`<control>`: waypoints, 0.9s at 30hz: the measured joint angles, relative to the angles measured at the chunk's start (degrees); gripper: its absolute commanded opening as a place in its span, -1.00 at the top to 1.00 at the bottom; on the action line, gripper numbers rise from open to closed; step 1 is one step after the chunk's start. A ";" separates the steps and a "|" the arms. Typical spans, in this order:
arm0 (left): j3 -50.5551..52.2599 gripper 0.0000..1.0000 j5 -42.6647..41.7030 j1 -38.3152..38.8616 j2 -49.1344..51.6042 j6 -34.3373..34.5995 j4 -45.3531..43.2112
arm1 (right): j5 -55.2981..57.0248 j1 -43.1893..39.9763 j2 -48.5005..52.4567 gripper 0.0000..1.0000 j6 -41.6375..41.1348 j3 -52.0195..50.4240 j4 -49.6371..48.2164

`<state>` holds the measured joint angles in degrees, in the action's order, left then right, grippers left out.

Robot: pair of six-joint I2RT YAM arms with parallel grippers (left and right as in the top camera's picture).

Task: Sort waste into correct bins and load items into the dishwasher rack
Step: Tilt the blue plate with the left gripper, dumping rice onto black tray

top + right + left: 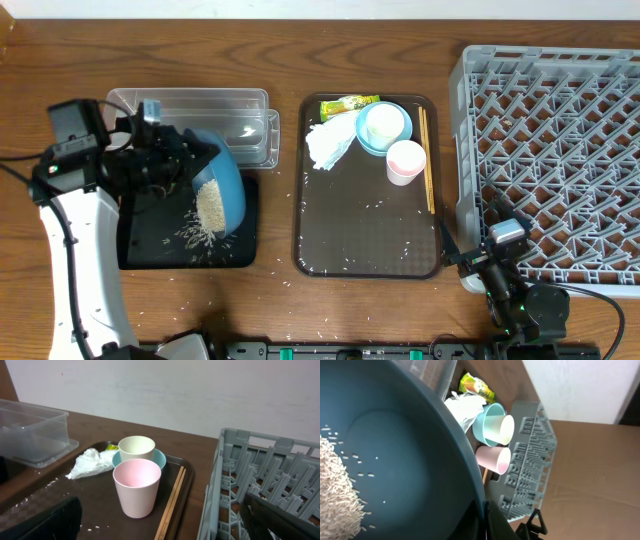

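Observation:
My left gripper (185,160) is shut on the rim of the large blue dish (228,180), which tilts over the black tray (150,250). Rice (210,208) slides down the dish and lies scattered on that tray. The clear tub (190,105) stands just behind. On the brown serving tray (370,235) lie the white napkin (328,145), the yellow-green wrapper (348,104), the light-blue bowl (368,142) holding the white cup (385,122), the pink cup (405,160) and the chopsticks (428,160). My right gripper (490,252) is open and holds nothing, by the near left corner of the grey rack (560,150).
Stray rice grains dot the serving tray and the table in front of it. The rack's raised wall (215,485) stands close to the chopsticks (172,495) at the serving tray's right edge.

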<state>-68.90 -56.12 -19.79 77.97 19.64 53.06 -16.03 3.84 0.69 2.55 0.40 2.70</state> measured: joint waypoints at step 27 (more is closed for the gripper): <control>6.69 0.88 -19.58 -16.17 0.00 -7.13 0.04 | 0.00 0.00 0.00 -0.99 0.00 0.00 0.00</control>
<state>-62.22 -75.70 -35.97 77.97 12.51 53.10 -16.03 3.84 0.69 2.55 0.40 2.70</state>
